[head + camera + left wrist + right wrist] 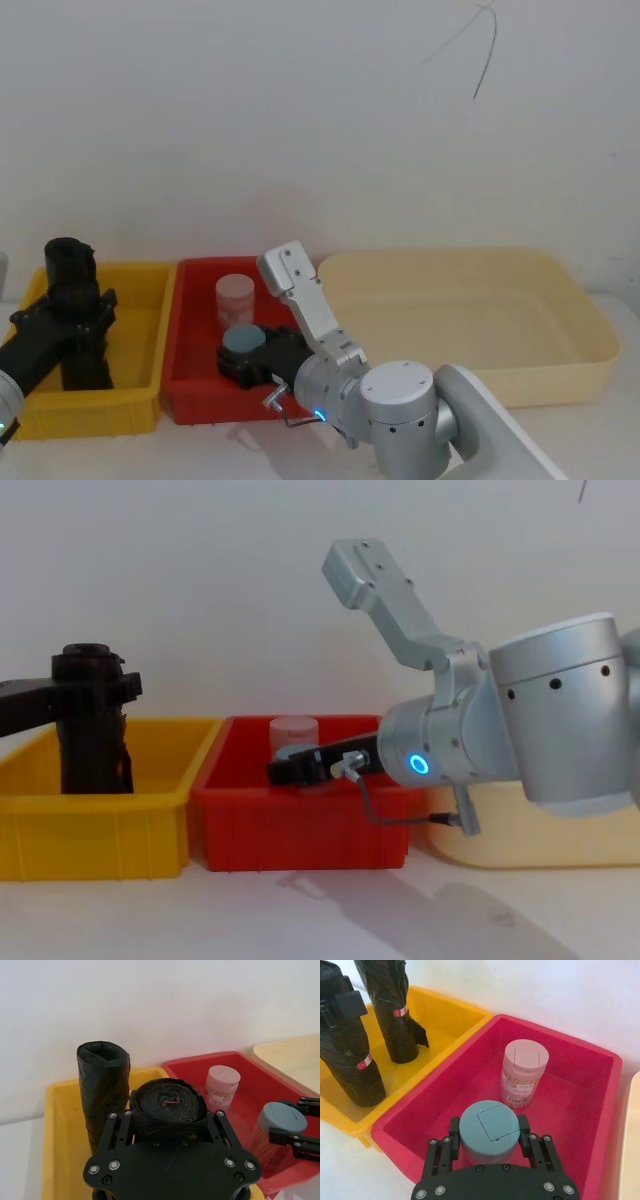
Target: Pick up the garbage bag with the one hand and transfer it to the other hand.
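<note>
Garbage bag (170, 1102) — a tight black roll with a small red mark on its top — is sitting between the two fingers of our left gripper (167, 1119), which are pressing on its sides near the top. We are seeing the garbage bag standing upright inside the yellow bin (100, 412), with a second black roll (102, 1085) standing just beside it in the same bin. Our right gripper (488, 1132) is reaching into the neighbouring red bin (570, 1055) and is clamping a blue-capped container (487, 1120) between its fingers. A pink container (522, 1072) is standing upright near it, apart from the gripper. A cream tray (540, 375) is lying to the right of the red bin — all three are resting on the white table (200, 445).
</note>
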Robot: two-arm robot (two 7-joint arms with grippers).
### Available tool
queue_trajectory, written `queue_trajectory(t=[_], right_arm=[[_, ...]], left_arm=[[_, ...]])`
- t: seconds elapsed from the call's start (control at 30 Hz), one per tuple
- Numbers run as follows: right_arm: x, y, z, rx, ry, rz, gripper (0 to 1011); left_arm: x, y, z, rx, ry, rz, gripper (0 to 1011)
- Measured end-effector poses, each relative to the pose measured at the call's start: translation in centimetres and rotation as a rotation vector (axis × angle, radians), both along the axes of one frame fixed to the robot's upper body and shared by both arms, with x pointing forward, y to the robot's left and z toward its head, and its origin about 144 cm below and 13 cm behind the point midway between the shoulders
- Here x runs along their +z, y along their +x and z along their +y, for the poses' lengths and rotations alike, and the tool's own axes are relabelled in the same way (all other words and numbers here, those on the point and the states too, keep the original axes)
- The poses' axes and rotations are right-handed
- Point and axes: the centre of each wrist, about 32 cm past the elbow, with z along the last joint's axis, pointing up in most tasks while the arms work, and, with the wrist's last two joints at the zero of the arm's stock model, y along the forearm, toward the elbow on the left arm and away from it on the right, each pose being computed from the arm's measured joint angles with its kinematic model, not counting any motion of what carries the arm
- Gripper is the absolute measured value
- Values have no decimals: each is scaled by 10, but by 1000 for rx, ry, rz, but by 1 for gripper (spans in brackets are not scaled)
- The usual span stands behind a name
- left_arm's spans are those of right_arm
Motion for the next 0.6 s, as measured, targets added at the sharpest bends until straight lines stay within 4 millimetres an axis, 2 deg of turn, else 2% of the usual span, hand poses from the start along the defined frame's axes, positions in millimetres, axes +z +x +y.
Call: queue_trajectory(t=[0.6], right_arm=[[1, 0, -1, 0, 7, 0, 663]], left_arm=[[2, 1, -1, -4, 8, -6, 536]])
